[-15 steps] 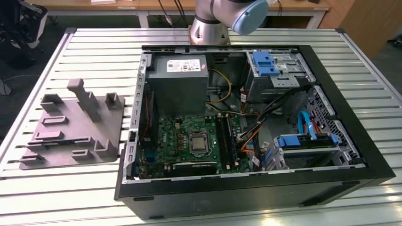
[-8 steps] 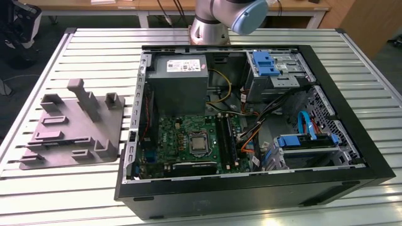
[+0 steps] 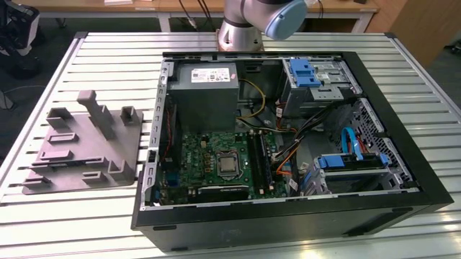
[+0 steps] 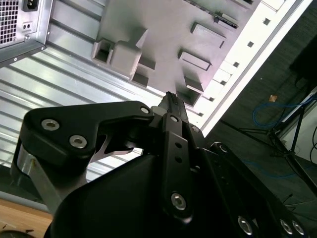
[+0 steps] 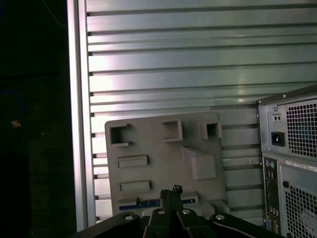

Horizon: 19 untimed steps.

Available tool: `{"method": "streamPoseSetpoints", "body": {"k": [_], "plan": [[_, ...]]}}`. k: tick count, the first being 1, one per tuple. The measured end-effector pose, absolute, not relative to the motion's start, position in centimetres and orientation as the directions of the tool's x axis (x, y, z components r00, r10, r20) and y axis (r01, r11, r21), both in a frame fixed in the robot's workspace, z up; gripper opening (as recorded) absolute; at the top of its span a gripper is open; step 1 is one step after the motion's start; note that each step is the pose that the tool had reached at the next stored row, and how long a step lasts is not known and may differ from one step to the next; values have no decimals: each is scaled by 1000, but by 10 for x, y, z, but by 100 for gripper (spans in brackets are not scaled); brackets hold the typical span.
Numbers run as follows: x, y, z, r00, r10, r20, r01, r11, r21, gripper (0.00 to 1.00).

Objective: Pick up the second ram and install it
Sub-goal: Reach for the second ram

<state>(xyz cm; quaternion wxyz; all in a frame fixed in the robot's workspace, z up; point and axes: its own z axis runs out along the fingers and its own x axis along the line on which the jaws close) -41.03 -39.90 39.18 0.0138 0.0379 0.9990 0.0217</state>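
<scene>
Off case (image 3: pixel 288 218) at 9 o'clock, exterior view: finding ram (image 3: pixel 61 159) lying 9-to-3 in tray (image 3: pixel 115 143). First wrist view: hovering gripper (image 5: pixel 171 191), pinched together, empty, high over ram (image 5: pixel 138 204), crosswise. Second wrist view: empty gripper (image 4: pixel 171 99) at tray's (image 4: pixel 163 34) edge.

One computer case (image 3: pixel 288 218), one holder tray (image 3: pixel 75 159), one motherboard (image 3: pixel 205 156), one power supply (image 3: pixel 205 94), one end effector (image 5: pixel 171 191).
</scene>
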Motion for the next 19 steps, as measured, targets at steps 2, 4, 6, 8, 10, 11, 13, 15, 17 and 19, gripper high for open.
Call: {"method": "streamPoseSetpoints", "body": {"k": [2,4,6,8,10,11,13,15,17,19], "plan": [[-413,-399,392,-997,76,-26,75,996,44,11],[-415,-399,392,-997,76,-26,75,996,44,11],[-417,-399,392,-997,76,-26,75,996,44,11],[-419,-399,392,-997,76,-26,75,996,44,11],[-422,-399,392,-997,76,-26,75,996,44,11],[-423,-399,392,-997,76,-26,75,996,44,11],[-426,-399,392,-997,76,-26,75,996,44,11],[-430,-399,392,-997,76,-26,75,996,44,11],[-434,-399,392,-997,76,-26,75,996,44,11],[-438,-399,391,-997,76,-26,75,996,44,11]]}}
